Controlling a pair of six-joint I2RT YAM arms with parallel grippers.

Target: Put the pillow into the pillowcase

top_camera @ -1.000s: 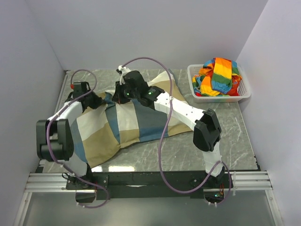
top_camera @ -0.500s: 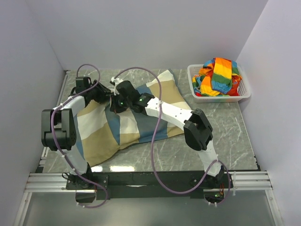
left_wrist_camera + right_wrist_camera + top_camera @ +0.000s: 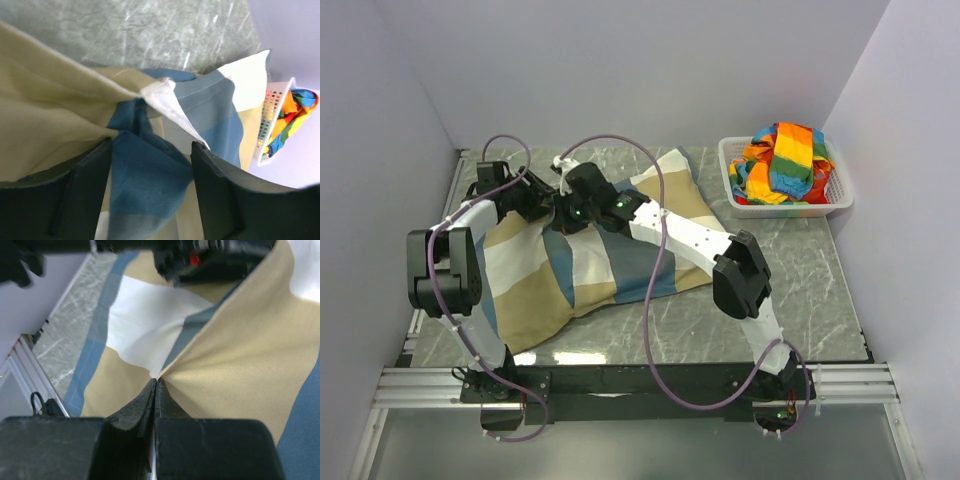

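The pillowcase [image 3: 590, 262], in blocks of blue, tan and off-white, lies plump across the table from near left to far right. The pillow is hidden. My right gripper [image 3: 563, 212] is at the case's far left end. In the right wrist view it [image 3: 156, 381] is shut on a pinched fold of the pillowcase [image 3: 235, 365]. My left gripper [image 3: 533, 200] is just left of it. In the left wrist view it [image 3: 152, 145] stands open over a blue fold of the pillowcase [image 3: 145, 175], which lies loose between its fingers. A white cloth corner [image 3: 160, 97] pokes out ahead.
A white basket [image 3: 785, 208] holding rainbow-striped cloth [image 3: 785, 160] stands at the far right; it also shows at the right edge of the left wrist view. Grey marble tabletop [image 3: 820, 290] shows right of the case. Walls close in on the left, back and right.
My left gripper has opened and let go of the pillowcase, shifting slightly toward the far side. My right gripper has lowered its fold of the case, slightly toward the near side.
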